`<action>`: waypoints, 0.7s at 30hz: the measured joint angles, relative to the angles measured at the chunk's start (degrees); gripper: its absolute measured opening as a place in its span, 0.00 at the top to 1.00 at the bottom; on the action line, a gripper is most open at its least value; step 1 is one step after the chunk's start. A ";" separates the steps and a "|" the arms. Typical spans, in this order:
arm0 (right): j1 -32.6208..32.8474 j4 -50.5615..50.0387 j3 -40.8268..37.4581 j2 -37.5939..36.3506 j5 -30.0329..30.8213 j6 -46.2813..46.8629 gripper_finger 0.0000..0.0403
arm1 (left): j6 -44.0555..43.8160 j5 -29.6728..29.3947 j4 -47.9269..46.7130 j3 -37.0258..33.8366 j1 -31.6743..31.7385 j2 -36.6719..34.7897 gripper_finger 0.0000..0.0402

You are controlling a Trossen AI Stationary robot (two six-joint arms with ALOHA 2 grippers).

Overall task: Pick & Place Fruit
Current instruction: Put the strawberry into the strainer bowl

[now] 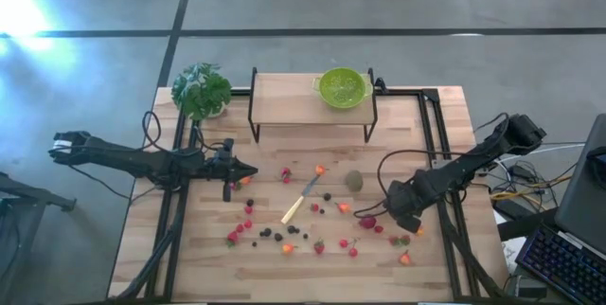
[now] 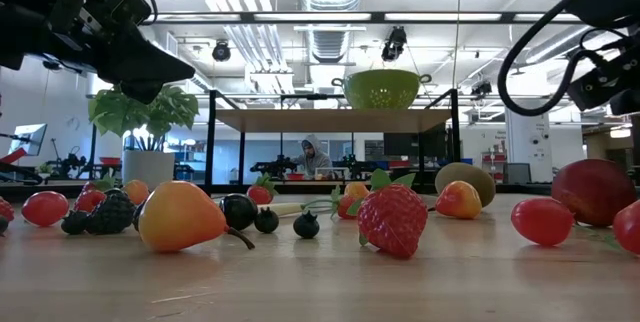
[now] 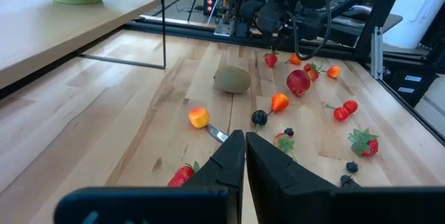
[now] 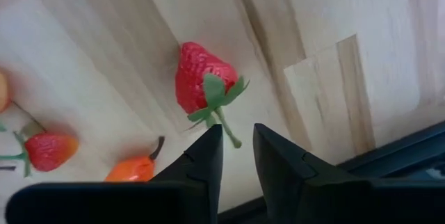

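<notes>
Fruit [image 1: 352, 244] lay scattered across worktop's [image 1: 208, 258] middle and near edge. You had one strawberry [image 4: 199, 79] directly ahead of right pincer [image 4: 238, 156], stem trailing back toward fingertips, body pointing away, near worktop's right edge. Right arm far nearer to it than left. Right pincer stood open by narrow gap, holding nothing, fingertips just short of stem. Left pincer [image 3: 245, 156] almost closed, empty, hovering toward worktop's left side, aimed at kiwi [image 3: 231, 80].
</notes>
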 joint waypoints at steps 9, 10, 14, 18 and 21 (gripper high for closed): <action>0.00 0.31 0.07 -0.07 0.45 -1.24 0.93 | 0.00 0.01 -0.11 0.01 -0.02 -0.01 0.95; 0.00 0.32 0.07 -0.07 0.47 -1.24 0.95 | 0.02 0.01 -0.12 0.02 -0.02 -0.02 0.95; 0.00 0.35 0.07 -0.07 0.47 -1.24 0.97 | 0.01 0.00 -0.12 0.01 -0.02 0.00 0.95; 0.00 0.35 0.15 -0.13 0.47 -1.29 0.98 | 0.02 0.01 -0.14 0.00 -0.01 -0.01 0.95; 0.00 0.28 0.96 -0.15 0.48 -1.97 0.98 | 0.02 0.01 -0.16 0.02 -0.02 0.00 0.95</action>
